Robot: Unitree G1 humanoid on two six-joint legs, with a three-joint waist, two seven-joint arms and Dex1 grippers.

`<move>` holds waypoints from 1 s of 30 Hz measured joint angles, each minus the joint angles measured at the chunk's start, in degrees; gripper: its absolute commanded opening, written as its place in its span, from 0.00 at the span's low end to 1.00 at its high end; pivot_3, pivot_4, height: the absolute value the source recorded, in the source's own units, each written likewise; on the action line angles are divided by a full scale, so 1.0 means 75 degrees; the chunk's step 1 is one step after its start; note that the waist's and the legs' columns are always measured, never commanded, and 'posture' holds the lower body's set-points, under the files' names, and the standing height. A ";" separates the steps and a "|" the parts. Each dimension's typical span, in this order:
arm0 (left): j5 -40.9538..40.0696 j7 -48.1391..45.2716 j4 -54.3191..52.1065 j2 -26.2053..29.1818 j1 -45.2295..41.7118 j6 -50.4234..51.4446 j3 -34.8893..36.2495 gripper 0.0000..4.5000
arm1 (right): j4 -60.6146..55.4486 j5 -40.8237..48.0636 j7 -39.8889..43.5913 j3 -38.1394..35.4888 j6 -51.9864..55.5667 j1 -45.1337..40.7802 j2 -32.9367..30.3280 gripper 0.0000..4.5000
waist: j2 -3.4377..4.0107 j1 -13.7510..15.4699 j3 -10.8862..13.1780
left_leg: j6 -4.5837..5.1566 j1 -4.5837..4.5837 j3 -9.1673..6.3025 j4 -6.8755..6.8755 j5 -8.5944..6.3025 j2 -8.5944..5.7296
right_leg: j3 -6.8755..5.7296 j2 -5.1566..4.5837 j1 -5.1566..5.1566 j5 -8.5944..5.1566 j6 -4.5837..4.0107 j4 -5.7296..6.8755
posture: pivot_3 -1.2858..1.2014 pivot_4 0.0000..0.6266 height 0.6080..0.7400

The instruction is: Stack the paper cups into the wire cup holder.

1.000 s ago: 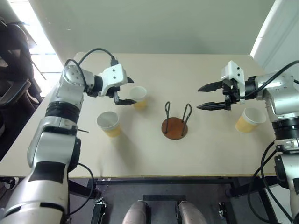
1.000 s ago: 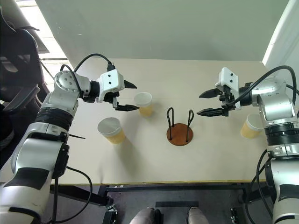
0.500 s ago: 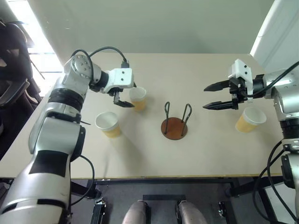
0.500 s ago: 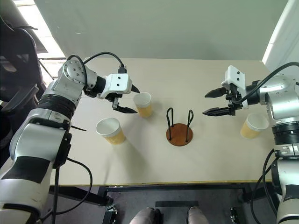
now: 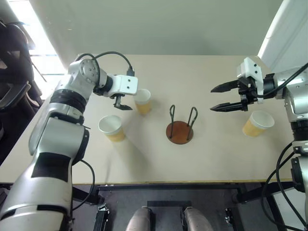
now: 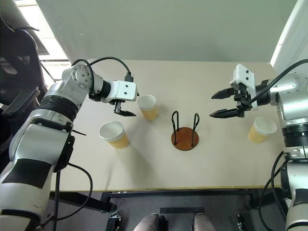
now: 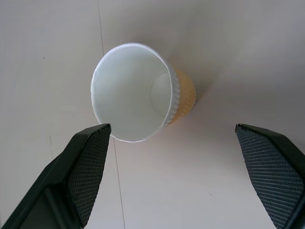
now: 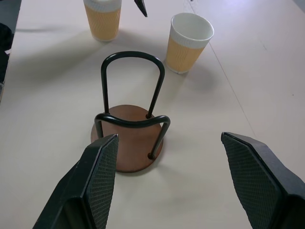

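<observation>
Toward the desk's (image 5: 202,159) far-left corner, the left end effector (image 5: 126,100) hangs wide open just beside an upright paper cup (image 5: 142,100), nearer than the open right end effector (image 5: 225,97).

Three paper cups (image 6: 148,107) stood apart on the table (image 6: 154,163) around the empty wire cup holder (image 6: 185,134). The left gripper (image 6: 126,107) hovered wide beside one; the right gripper (image 6: 216,105) gaped above the table
</observation>
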 measured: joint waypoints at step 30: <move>0.0522 0.1166 0.0277 -0.0479 0.0301 0.0011 -0.0134 1.00 | -0.0196 0.0003 -0.0042 0.0004 0.0112 0.0110 -0.0017 0.78 | -0.0002 -0.0003 -0.0001 | -0.0002 0.0010 0.0006 0.0022 0.0003 -0.0004 | -0.0004 0.0007 0.0000 0.0019 0.0036 0.0042 | 0.52 0.24 1.00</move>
